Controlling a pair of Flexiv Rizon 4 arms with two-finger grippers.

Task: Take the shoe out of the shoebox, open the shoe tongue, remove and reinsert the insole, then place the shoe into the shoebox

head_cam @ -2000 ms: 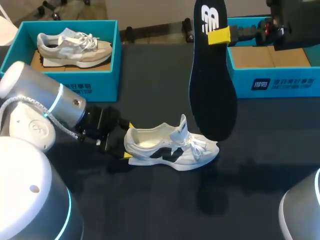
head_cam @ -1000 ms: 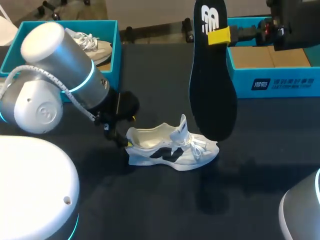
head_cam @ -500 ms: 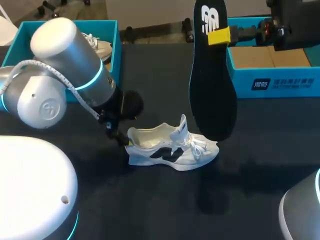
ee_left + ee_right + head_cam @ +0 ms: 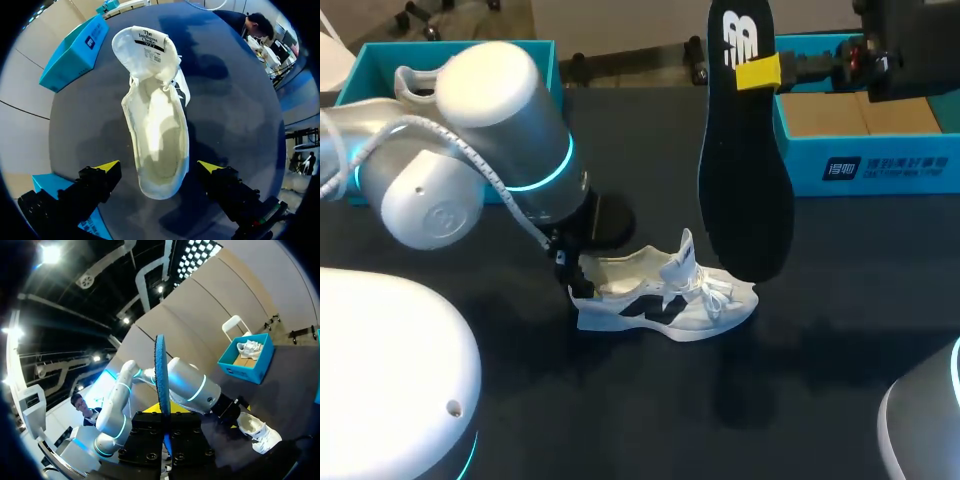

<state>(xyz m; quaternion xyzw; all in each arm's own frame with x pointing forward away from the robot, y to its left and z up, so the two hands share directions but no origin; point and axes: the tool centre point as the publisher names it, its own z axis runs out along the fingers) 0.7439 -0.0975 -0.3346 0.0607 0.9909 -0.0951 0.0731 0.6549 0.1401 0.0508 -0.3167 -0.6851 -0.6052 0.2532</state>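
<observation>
In the head view the shoe (image 4: 665, 295) stands on the dark table (image 4: 840, 330) just below the frame's centre. Our left arm (image 4: 500, 150) comes in from the left edge and ends over the heel, while our right gripper (image 4: 757, 72), at the top right, is clamped on the black insole (image 4: 745, 170), which hangs upright. In the left wrist view our left gripper (image 4: 159, 166) is spread apart, one yellow tip on each side of the heel and touching neither, with the tongue (image 4: 147, 45) folded open ahead. In the right wrist view the insole stands edge-on, pinched between our fingers.
</observation>
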